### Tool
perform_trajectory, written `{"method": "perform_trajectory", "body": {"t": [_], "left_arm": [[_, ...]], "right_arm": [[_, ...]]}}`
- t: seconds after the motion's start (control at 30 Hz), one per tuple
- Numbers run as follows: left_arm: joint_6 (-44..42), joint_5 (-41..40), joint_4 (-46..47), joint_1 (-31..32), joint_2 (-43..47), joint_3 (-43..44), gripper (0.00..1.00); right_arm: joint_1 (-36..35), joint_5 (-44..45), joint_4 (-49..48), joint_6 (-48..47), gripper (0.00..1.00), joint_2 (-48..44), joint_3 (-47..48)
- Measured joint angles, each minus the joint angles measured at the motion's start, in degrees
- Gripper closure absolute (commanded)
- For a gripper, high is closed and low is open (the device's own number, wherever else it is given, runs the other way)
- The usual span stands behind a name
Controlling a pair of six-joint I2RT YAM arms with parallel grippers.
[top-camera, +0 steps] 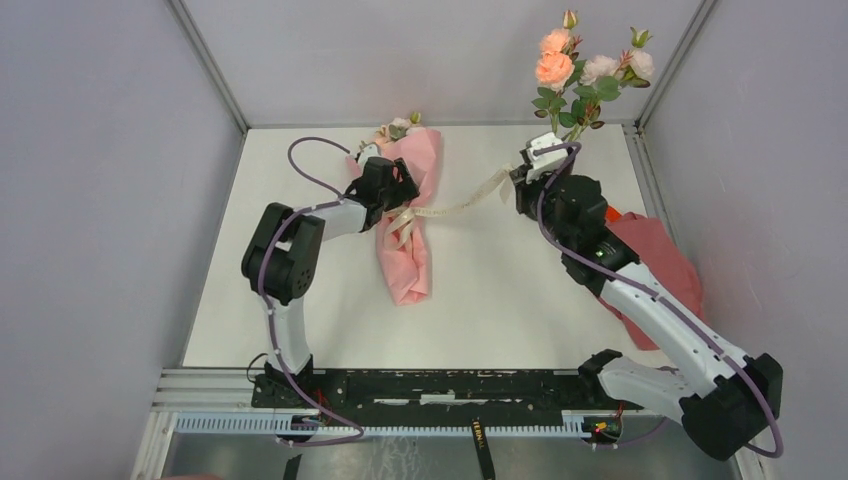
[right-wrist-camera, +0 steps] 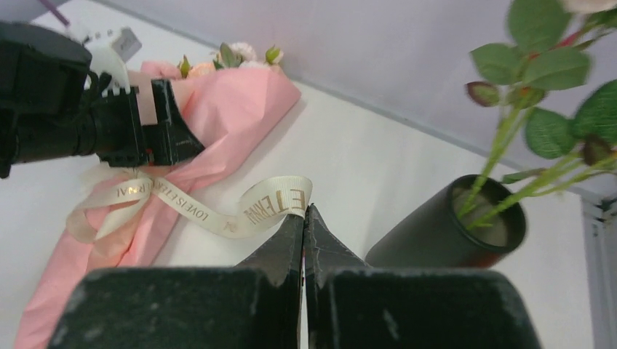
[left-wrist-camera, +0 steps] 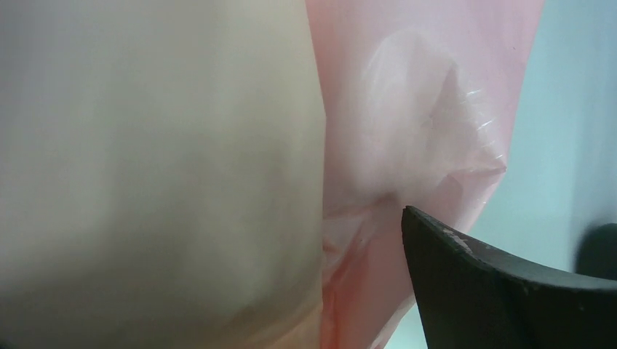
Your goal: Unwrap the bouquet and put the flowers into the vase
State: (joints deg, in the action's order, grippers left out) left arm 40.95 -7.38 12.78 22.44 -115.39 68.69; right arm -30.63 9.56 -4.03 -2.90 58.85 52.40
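Note:
The bouquet (top-camera: 408,240) lies on the white table, a cone of light pink paper with small roses (top-camera: 400,128) at its far, wide end. My left gripper (top-camera: 395,190) stands open over the bouquet's middle. In the left wrist view the pink paper (left-wrist-camera: 407,109) fills the space beside one dark finger (left-wrist-camera: 473,291). A cream ribbon (top-camera: 460,207) runs from the bouquet to the right. My right gripper (right-wrist-camera: 304,211) is shut on the ribbon's (right-wrist-camera: 218,214) end. The black vase (right-wrist-camera: 444,233) stands beside it, holding flowers (top-camera: 575,75) on green stems.
A darker pink-red cloth (top-camera: 655,265) with an orange piece (top-camera: 612,215) lies under my right arm at the table's right side. Grey walls close in the back and both sides. A metal rail (top-camera: 420,422) runs along the near edge.

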Motion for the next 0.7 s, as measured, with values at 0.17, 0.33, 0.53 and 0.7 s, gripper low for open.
{"method": "perform_trajectory", "body": {"t": [0.17,0.33,0.53,0.7], "left_arm": [[-6.1,-10.9,-6.8,2.2,7.1,-2.6,0.02],[-10.4,-17.1,-8.2,2.4,15.0,-8.1,0.0],[-11.6,-20.2,-10.9,2.3,22.7,-10.1,0.0],[-11.6,-23.8,-12.4,2.3,27.0,-10.8,0.0]], "right_arm": [[0.0,-5.2,0.0,0.9,1.0,6.4,-0.5],[0.0,-8.1,-0.2,1.6,0.97,9.7,-1.6],[0.0,-12.4,-1.7,2.4,0.3,14.4,-1.6],[-0.9,-14.1,-1.7,2.6,0.18,20.5,-1.4]]}}
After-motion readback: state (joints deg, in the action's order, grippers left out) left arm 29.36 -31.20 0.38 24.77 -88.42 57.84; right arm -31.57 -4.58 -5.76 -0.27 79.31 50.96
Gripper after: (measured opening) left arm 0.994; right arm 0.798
